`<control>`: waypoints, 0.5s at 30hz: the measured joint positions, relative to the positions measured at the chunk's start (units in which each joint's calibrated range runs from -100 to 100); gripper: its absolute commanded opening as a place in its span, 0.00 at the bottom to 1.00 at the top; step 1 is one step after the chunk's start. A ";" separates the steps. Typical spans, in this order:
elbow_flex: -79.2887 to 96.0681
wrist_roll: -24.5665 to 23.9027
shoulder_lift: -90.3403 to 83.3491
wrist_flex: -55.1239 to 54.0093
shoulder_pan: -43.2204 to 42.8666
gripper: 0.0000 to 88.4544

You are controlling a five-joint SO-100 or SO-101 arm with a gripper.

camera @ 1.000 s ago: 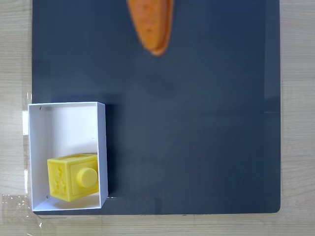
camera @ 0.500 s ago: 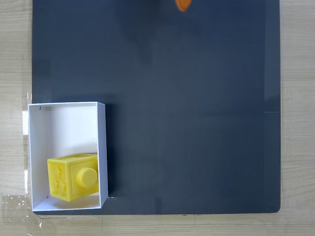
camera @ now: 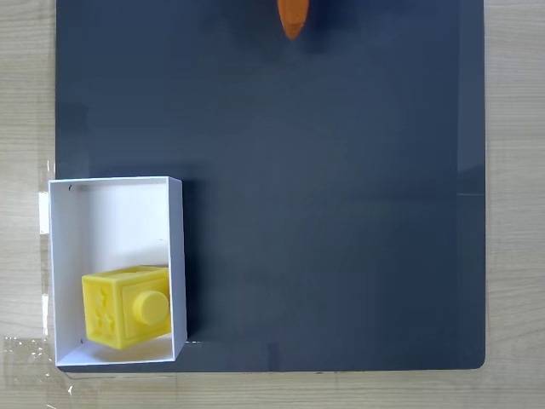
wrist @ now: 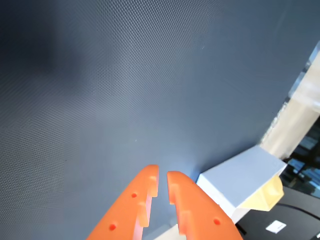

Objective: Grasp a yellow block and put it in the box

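The yellow block [camera: 128,307] lies inside the white box [camera: 111,221], in its lower half in the fixed view, stud facing up. The box sits at the lower-left corner of the dark mat [camera: 341,213]. My orange gripper [camera: 292,25] pokes in at the top edge, far from the box, and holds nothing. In the wrist view the gripper [wrist: 162,175] has its fingers nearly together with only a thin slit between them, over bare mat. The box [wrist: 240,180] shows to the right of it, with a bit of the block [wrist: 270,192] behind its wall.
The mat lies on a light wooden table [camera: 511,170]. Clear tape [camera: 25,349] holds the box's left side to the wood. A dark edge with a white label [wrist: 275,226] shows beyond the table in the wrist view.
The gripper pulled back from the upper middle of the mat toward the top edge, then came slightly back in and to the left. Block and box have not moved.
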 measured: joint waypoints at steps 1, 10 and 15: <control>1.63 0.21 0.00 -0.35 0.00 0.02; 2.53 0.53 0.00 -0.69 0.00 0.02; 2.53 0.53 0.00 -0.69 0.00 0.02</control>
